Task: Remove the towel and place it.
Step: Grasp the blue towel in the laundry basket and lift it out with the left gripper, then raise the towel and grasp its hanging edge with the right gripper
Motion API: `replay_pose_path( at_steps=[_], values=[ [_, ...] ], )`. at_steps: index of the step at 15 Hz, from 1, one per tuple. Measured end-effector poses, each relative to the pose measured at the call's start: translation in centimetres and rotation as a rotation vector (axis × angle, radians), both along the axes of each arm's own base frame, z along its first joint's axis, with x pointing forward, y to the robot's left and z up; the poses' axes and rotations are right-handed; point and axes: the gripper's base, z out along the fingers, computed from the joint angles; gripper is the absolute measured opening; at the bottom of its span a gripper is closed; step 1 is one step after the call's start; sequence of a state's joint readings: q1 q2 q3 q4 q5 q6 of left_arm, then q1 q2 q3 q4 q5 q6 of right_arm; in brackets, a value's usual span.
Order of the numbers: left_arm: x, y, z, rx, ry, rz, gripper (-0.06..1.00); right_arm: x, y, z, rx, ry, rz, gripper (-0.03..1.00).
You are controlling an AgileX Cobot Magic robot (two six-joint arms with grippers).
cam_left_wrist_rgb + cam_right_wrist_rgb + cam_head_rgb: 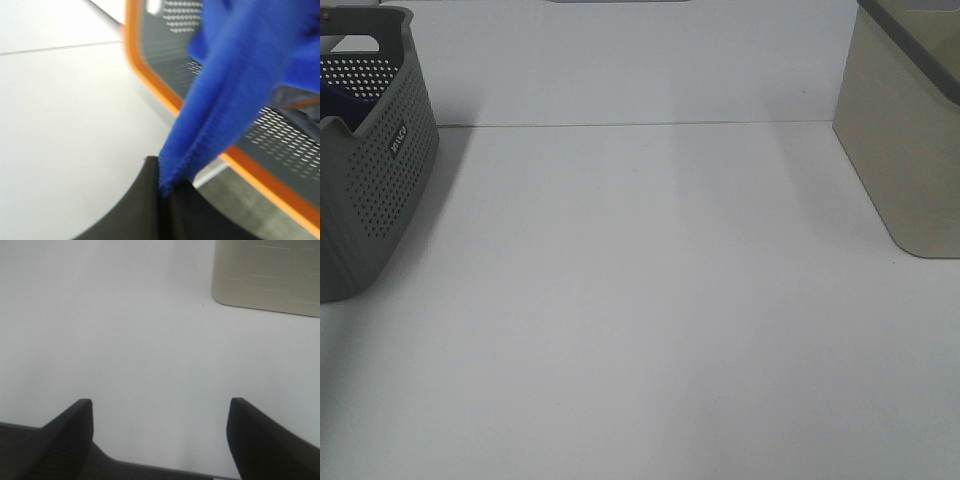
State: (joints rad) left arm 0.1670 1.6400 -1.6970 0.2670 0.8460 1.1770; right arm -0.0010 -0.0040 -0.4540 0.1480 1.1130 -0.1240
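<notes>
White table [650, 300], grey perforated basket [380, 200] left, beige bin [910, 150] right

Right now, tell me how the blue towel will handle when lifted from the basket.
Probably floppy: the towel drapes in a folded strip from the left gripper. Its plush nap likely grips well. Trailing cloth may snag the basket rim.

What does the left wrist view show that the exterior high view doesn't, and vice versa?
Only left wrist: the left gripper, shut on a fold of the royal-blue plush towel, plus an orange rim. Only exterior high: the beige plastic bin at the right; no gripper shows. Both: the grey perforated basket, blue towel and the white table.
</notes>
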Motion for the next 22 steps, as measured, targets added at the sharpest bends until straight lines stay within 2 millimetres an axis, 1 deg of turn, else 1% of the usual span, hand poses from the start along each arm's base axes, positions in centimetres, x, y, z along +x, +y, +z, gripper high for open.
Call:
replay_pose_path(
  at_steps=[2,4,5,7,9,11,12,13,14,15,16,18,19,20,21,22],
  values=[
    [-1.7,-0.8,3.5,0.024,-0.161,-0.032,0.0,0.0,0.0,0.0,0.0,0.0,0.0,0.73],
    [-3.2,-1.7,6.4,0.024,-0.323,-0.071,0.0,0.0,0.0,0.0,0.0,0.0,0.0,0.73],
    [-3.5,-2.0,6.9,0.026,-0.358,-0.084,0.0,0.0,0.0,0.0,0.001,0.0,0.001,0.73],
    [-4.6,-3.9,9.2,0.031,-0.494,-0.155,0.0,0.0,0.0,0.0,0.001,0.0,0.001,0.73],
    [-5.5,-6.4,10.9,0.026,-0.61,-0.245,0.0,0.0,0.0,0.0,0.001,0.0,0.001,0.73],
    [-5.8,-9.1,11.8,0.007,-0.68,-0.339,0.0,0.0,0.0,0.0,0.001,0.0,0.001,0.73],
    [-5.9,-10.4,11.8,-0.007,-0.686,-0.381,0.0,0.0,0.0,0.0,0.001,0.0,0.001,0.73],
    [-6.2,-13.1,11.9,-0.037,-0.69,-0.465,0.0,0.0,0.0,0.0,0.001,0.0,0.001,0.73],
    [-6.5,-14.4,11.9,-0.052,-0.691,-0.506,0.0,0.0,0.0,0.0,0.003,0.0,0.002,0.73],
    [-6.6,-15.1,11.9,-0.06,-0.691,-0.529,0.0,0.0,0.1,0.0,0.014,0.0,0.008,0.73],
    [-7.0,-16.5,11.9,-0.076,-0.691,-0.574,0.0,0.0,0.4,0.1,0.048,-0.008,0.028,0.73],
    [-7.8,-18.8,11.9,-0.104,-0.691,-0.651,0.0,0.4,1.5,0.9,0.117,-0.033,0.125,0.73],
    [-8.2,-19.9,12.0,-0.126,-0.707,-0.688,0.0,1.1,2.1,1.5,0.146,-0.053,0.195,0.73],
    [-8.4,-20.3,12.1,-0.148,-0.721,-0.699,0.0,1.6,2.5,1.9,0.162,-0.065,0.239,0.73],
    [-8.8,-21.3,12.6,-0.293,-0.774,-0.7,0.0,3.7,3.8,3.1,0.199,-0.112,0.4,0.73],
    [-8.6,-21.6,12.4,-0.337,-0.76,-0.69,0.0,5.0,4.3,3.5,0.218,-0.124,0.465,0.73]
  ],
)
